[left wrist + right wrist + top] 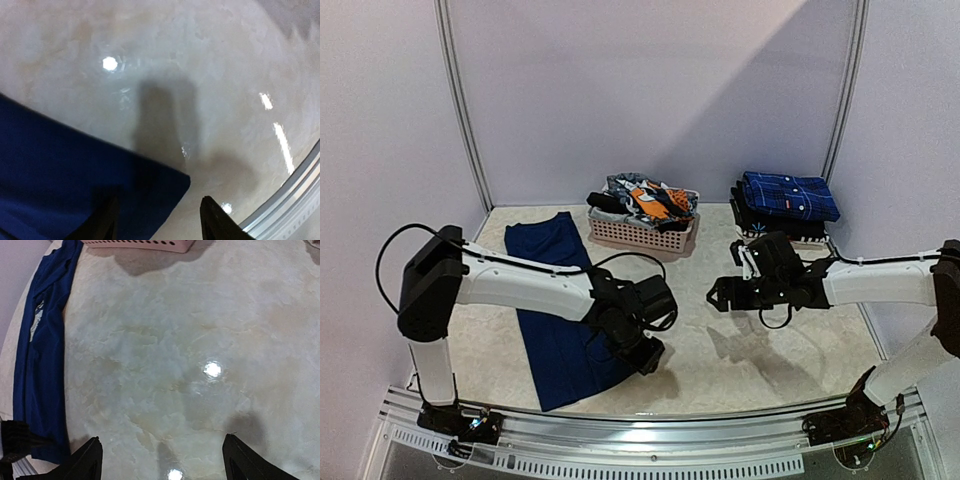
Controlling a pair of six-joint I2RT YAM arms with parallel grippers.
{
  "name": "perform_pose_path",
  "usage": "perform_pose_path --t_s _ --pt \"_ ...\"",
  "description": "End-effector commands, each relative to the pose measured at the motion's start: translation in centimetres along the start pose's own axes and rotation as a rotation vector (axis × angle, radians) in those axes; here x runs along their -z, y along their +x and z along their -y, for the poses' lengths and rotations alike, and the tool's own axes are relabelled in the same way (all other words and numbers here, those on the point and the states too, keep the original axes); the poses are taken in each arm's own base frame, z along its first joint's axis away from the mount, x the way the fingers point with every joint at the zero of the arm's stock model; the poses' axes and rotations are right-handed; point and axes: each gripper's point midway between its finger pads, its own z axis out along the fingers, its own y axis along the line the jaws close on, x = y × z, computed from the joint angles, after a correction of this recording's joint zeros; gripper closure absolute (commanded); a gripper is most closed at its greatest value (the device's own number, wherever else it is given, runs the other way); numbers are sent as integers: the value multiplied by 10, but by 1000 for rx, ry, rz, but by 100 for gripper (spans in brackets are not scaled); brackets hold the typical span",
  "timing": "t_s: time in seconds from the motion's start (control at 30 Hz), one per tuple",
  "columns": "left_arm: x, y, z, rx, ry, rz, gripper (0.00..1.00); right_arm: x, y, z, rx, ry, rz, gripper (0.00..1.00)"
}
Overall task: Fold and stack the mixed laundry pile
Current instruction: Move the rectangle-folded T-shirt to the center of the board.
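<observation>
Shirt point(60, 170) fold in hand: left gripper point(159, 222) open, corner between its jaws — needs pinching; right gripper point(161, 459) wide open, empty.

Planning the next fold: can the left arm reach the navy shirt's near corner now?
Probably yes: the left gripper hangs open just over a corner of the navy shirt, nothing between.
</observation>
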Motion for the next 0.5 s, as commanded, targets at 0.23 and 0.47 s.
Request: perform_pose_path --t_s 0.23,0.47 --pt "88 60 -51 -69 -199 91 40 -18 13 -80 55 -336 -117 20" --pt "93 138 -78 -199 -309 -73 46 -20 57 -121 96 -388 -251 23"
